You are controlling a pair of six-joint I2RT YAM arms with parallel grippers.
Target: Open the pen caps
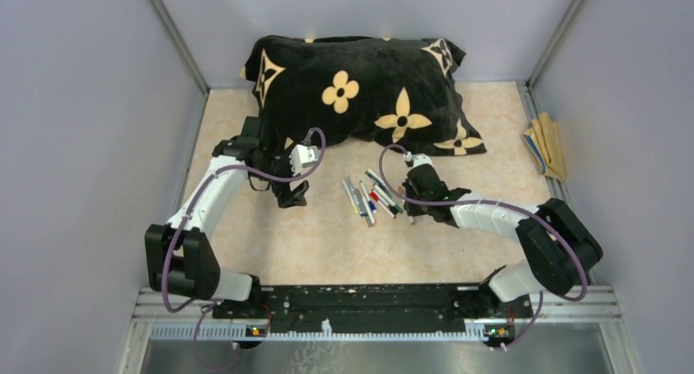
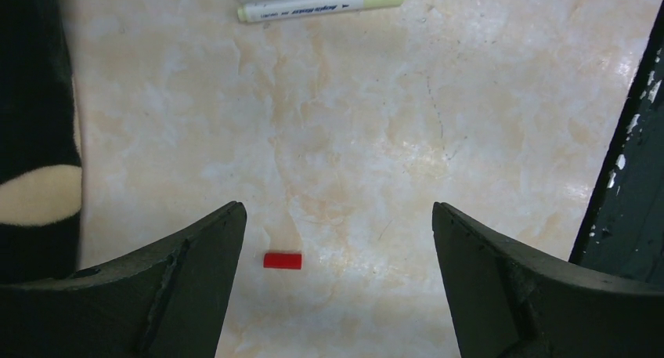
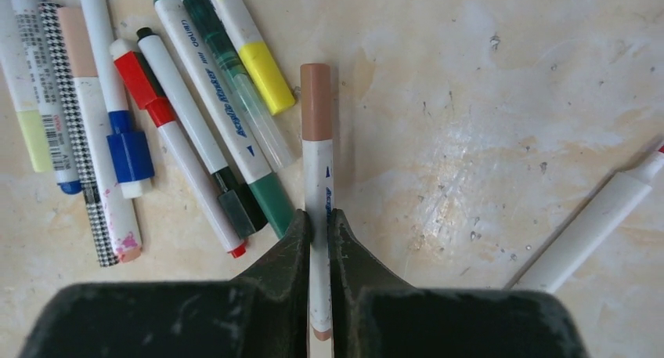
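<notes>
Several pens (image 1: 370, 198) lie in a loose group on the table's middle. My right gripper (image 3: 319, 217) is shut on a white pen (image 3: 318, 178) with a brown cap (image 3: 315, 101), which points away from the fingers. Next to it lie capped pens (image 3: 188, 115) with yellow, green, red, blue and black ends. My left gripper (image 2: 337, 211) is open above the table. A small loose red cap (image 2: 283, 260) lies flat between its fingers, close to the left one and not touching it. In the top view the left gripper (image 1: 290, 196) is left of the pens and the right gripper (image 1: 416, 197) is right of them.
A black pillow (image 1: 360, 87) with tan flowers fills the back of the table and touches the left arm's wrist. Another white barrel (image 3: 595, 225) lies right of my right gripper. A pale green pen (image 2: 321, 4) lies ahead of my left gripper. Tan sticks (image 1: 547, 145) rest against the right wall.
</notes>
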